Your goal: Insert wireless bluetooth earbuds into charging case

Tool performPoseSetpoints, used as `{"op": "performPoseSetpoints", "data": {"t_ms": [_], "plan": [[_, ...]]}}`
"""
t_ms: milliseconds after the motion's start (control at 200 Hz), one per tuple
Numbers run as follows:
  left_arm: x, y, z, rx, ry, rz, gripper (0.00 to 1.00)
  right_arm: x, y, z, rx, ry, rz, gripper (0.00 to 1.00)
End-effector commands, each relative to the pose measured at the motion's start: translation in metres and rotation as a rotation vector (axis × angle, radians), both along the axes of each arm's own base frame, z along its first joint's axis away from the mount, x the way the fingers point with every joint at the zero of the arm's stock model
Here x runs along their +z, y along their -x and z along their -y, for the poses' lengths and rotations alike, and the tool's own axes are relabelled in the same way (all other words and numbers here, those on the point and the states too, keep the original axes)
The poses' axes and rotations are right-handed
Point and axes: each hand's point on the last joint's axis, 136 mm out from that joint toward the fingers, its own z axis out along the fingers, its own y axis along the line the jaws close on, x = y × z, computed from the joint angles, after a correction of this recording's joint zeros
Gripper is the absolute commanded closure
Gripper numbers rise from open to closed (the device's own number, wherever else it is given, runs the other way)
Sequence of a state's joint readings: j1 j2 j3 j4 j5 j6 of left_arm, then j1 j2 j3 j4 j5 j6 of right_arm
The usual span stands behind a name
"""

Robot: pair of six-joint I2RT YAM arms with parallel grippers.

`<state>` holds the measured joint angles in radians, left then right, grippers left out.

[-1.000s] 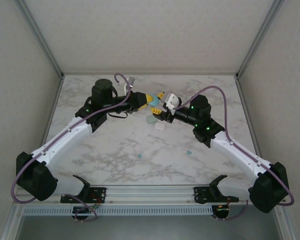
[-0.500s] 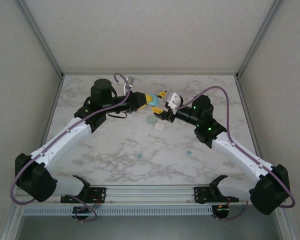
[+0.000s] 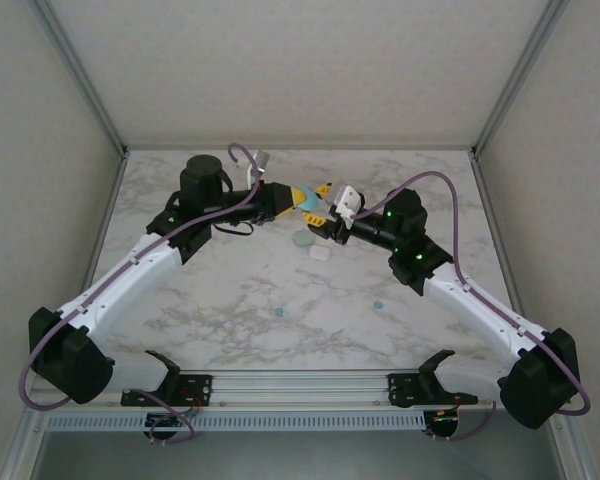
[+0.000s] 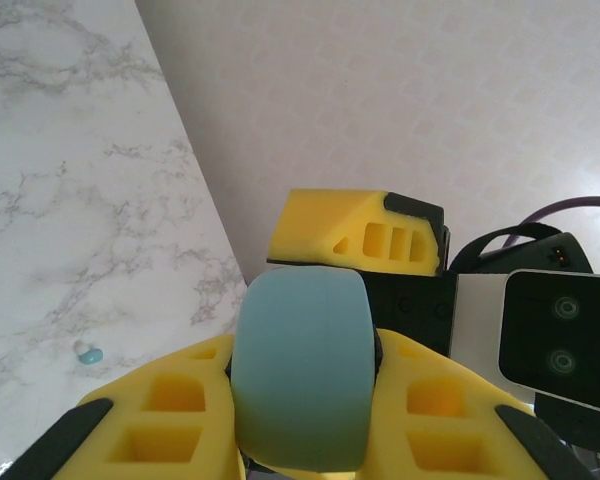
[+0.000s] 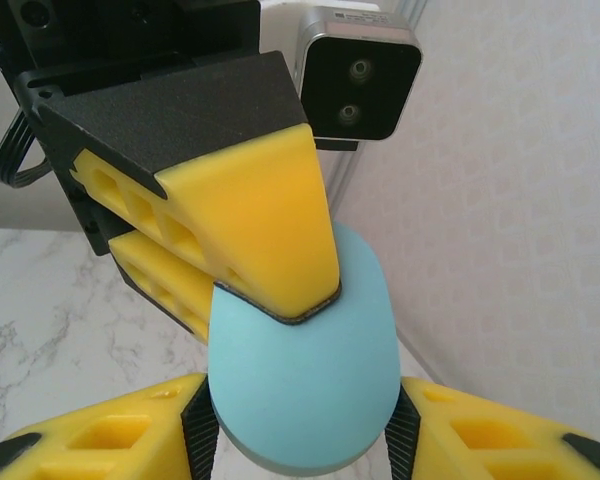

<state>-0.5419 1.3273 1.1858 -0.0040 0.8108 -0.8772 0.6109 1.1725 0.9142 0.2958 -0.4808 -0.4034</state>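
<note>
Now my left end effector (image 4: 305,350) clamps the teal case (image 4: 300,385); my right end effector (image 5: 302,405) straddles it, grip unclear. The case likely needs prying open next.

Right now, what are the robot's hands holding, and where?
The left gripper clamps one end of the blue case between its fingers. The right gripper straddles the other end; grip unclear.

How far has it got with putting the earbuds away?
Nothing looks done: a teal earbud and another lie loose on the table. In hand: the left claw clamps a teal case, the right claw straddling it. Left: seating the buds; pale green case and white case wait.
</note>
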Motion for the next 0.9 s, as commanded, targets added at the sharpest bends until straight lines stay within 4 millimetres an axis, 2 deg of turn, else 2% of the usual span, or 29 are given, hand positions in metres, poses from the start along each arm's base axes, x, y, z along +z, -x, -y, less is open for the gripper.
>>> {"op": "performPoseSetpoints", "data": {"t_ms": [0, 70, 240, 440, 571, 631, 696, 796, 896], "plan": [[0.017, 0.009, 0.001, -0.037, 0.015, 0.049, 0.85, 0.021, 0.001, 0.001, 0.009, -0.041, 0.043, 0.50], [0.015, 0.009, 0.001, -0.037, 0.011, 0.047, 0.85, 0.022, 0.000, 0.002, -0.003, -0.050, 0.047, 0.46], [0.014, 0.009, 0.001, -0.037, 0.007, 0.048, 0.85, 0.024, -0.001, 0.004, -0.014, -0.056, 0.053, 0.45], [0.013, 0.009, 0.001, -0.034, 0.002, 0.044, 0.83, 0.021, 0.002, 0.001, 0.012, -0.046, 0.039, 0.56], [0.012, 0.008, -0.002, -0.016, -0.014, 0.068, 0.71, 0.018, 0.006, 0.000, 0.035, -0.040, 0.014, 0.61], [0.010, 0.006, -0.005, 0.007, -0.039, 0.087, 0.51, 0.015, 0.011, -0.001, 0.061, -0.023, -0.014, 0.62], [0.013, 0.008, -0.007, 0.011, -0.050, 0.131, 0.48, 0.013, 0.016, -0.002, 0.086, -0.001, -0.063, 0.64], [0.013, 0.006, -0.015, 0.038, -0.098, 0.220, 0.32, 0.007, 0.023, -0.002, 0.135, 0.033, -0.159, 0.65], [0.017, 0.007, -0.023, 0.028, -0.131, 0.373, 0.25, 0.006, 0.028, -0.001, 0.193, 0.036, -0.264, 0.66]]}}
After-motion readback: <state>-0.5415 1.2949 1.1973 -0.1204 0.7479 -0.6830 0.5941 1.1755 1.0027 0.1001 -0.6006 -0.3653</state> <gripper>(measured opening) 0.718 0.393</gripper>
